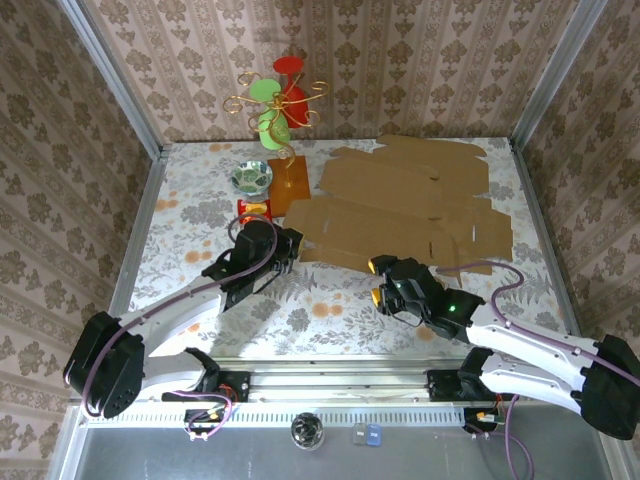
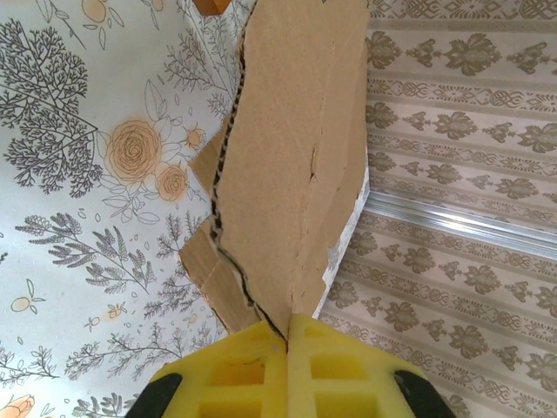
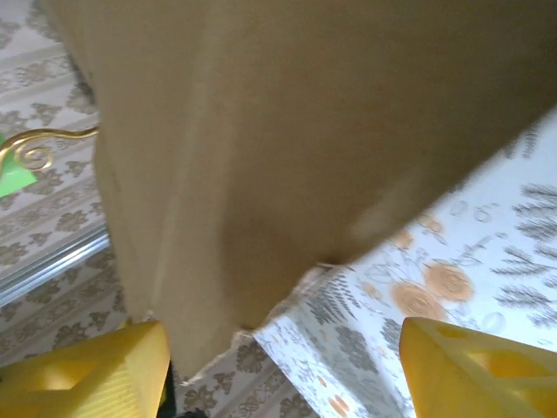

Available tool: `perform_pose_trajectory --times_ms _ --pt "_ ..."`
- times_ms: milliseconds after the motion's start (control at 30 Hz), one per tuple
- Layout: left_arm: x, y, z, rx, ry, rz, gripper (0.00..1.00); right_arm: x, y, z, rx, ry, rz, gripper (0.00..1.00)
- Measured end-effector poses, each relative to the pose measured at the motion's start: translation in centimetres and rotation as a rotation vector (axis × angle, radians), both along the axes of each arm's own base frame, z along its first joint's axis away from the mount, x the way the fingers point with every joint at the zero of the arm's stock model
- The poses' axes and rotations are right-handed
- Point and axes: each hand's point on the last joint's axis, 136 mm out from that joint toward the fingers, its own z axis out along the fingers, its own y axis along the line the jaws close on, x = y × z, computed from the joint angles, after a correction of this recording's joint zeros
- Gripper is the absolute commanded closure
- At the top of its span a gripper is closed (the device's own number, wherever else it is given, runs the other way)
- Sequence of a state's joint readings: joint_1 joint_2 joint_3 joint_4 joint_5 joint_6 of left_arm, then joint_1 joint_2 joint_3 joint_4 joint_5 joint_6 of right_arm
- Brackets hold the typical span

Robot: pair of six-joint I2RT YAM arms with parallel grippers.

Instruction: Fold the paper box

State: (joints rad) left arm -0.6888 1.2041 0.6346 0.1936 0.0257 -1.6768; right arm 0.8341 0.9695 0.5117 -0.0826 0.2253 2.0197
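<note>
Here left pincer (image 2: 287,326) clamps paper box (image 1: 400,200) near bowl (image 1: 251,177); right pincer (image 1: 378,281) apart, possibly underneath.

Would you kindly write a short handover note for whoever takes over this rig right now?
The left gripper is shut on the near-left edge of the paper box.
The right gripper is open at the box's near edge, gripping nothing.
The box is an unfolded cardboard sheet with its near side held up off the table.
Done: the left grasp only; no panel looks folded up yet.
Left: fold the flaps and walls into shape.
</note>
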Motion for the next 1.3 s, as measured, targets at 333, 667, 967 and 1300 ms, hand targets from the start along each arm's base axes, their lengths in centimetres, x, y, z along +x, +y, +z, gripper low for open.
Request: perform_pose_trajectory --times_ms 333,667,967,1300 --pt "-0.4 -0.2 -0.2 -0.005 0.026 -0.016 1.0 1.9 -1.1 1.0 0.008 -0.08 -0.084 0.61" --pt "-0.8 -0.8 -0.1 -0.01 0.031 -0.037 1.0 3.4 -3.0 1.6 -0.028 -0.122 -0.129 0.76" --pt "-0.9 -0.9 0.0 -0.01 0.03 -0.04 1.0 3.9 -3.7 1.6 -0.038 -0.126 -0.149 0.82" --pt "-0.9 -0.8 -0.1 -0.006 0.034 -0.04 1.0 5.4 -4.2 2.4 -0.04 -0.135 -0.175 0.82"
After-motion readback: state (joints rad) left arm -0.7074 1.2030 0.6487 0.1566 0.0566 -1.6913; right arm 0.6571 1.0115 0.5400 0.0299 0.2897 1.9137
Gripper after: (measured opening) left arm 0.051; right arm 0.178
